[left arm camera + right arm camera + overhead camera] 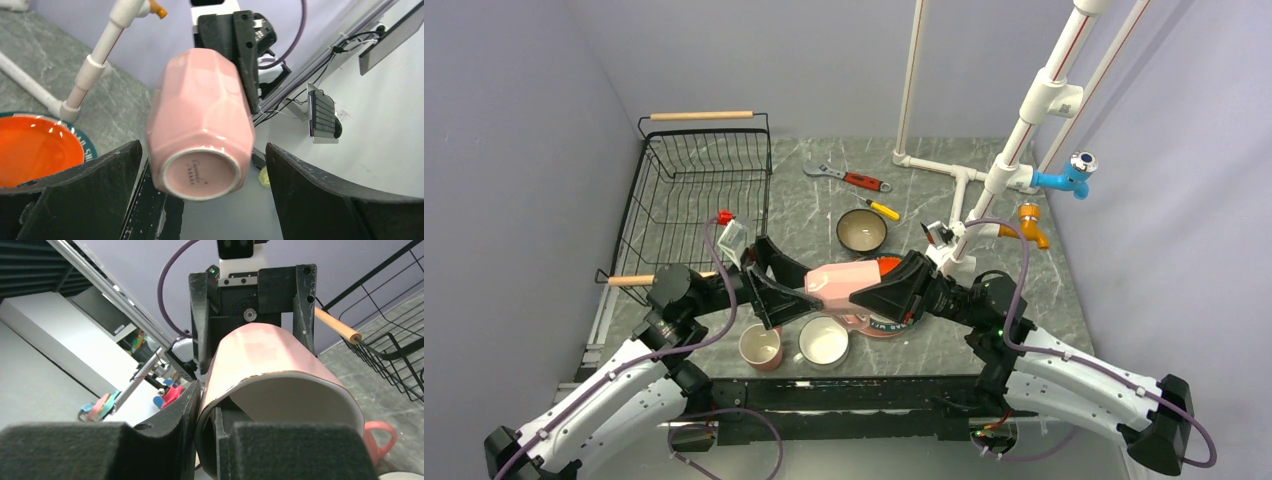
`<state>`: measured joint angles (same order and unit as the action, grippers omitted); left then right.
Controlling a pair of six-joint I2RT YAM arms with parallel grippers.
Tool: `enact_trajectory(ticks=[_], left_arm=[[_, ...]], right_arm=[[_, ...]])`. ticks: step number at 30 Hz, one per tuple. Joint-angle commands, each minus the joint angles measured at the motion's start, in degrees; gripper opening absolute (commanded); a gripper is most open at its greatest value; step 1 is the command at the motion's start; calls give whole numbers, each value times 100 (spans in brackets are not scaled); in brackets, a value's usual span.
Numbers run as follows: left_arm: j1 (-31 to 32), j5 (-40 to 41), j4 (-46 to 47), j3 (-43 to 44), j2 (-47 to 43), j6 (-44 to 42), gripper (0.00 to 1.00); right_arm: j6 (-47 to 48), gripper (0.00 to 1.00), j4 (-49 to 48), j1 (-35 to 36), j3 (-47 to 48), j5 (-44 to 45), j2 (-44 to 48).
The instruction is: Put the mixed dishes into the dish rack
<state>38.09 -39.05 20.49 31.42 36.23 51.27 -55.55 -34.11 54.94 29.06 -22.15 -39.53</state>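
Your right tool (865, 293) is closed down to a narrow gap on the pink mug (842, 282). In the right wrist view it pinches the mug's wall at the rim, with one finger inside the mouth and one outside. The mug lies on its side in the air above the near middle of the counter (1014, 290), with its base turned to your left arm.

Your left tool (799, 283) is spread wide and holds nothing. In the left wrist view its fingers (90, 192) stand on either side of the mug's base, with a clear gap on each side.

Under the held mug, the orange-red plate (35, 150) rests on the larger lettered-rim plate (894, 328). Near the near edge, the other pink mug (760, 346) and the white mug (824, 341) stand upright just beside each other. The dark teal bowl (861, 230) sits at mid-counter, towards the far edge from the plates.

The dish rack (694, 185) runs along the left edge into the far left corner, and no dish shows in it.

The wrench (849, 178) and the screwdriver (879, 208) lie beyond the bowl, towards the far edge.
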Motion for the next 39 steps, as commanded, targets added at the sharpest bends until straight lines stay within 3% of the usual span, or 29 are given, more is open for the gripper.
enact_trajectory(ticks=[1,7,14,20,24,25,29,30,31,32,33,35,36,37,39], left_arm=[[273,169,916,132,164,-224,99],[444,386,210,635,354,-527,99],[457,418,273,752,599,-331,95],[477,-32,495,851,927,-220,99],[472,-320,273,1067,1078,-352,93],[473,-400,287,1094,1099,-354,88],[476,-449,108,1204,1169,-332,50],[469,-437,83,1222,1179,-329,33],[469,-426,31,1247,1193,-316,8],[464,-386,-151,1302,1195,-345,0],[456,-313,-462,1447,1194,-450,0],[456,-188,-1167,1740,1168,-788,0],[448,-77,-1527,1887,1128,-973,0],[446,62,-1917,2055,1071,-1157,0],[412,379,-2714,2399,963,-1499,0]], right_arm=[[-448,0,-1823,-2,147,122,-250],[-467,0,-1901,-8,227,277,-550],[-346,0,-1680,-4,239,466,-568],[-376,0,-1717,-9,149,599,-528],[-404,0,-1720,-10,147,592,-571],[-408,0,-1737,-7,130,591,-572],[-389,0,-1699,-10,169,459,-624],[-376,0,-1703,-5,168,436,-634],[-355,0,-1711,-9,150,426,-628],[-321,0,-1650,-5,132,439,-611],[-226,0,-1463,-11,154,485,-558],[-18,23,-738,-9,295,663,-432],[83,45,-408,-9,345,771,-366],[181,61,-130,-9,384,857,-297],[377,83,355,-9,451,982,-171]])
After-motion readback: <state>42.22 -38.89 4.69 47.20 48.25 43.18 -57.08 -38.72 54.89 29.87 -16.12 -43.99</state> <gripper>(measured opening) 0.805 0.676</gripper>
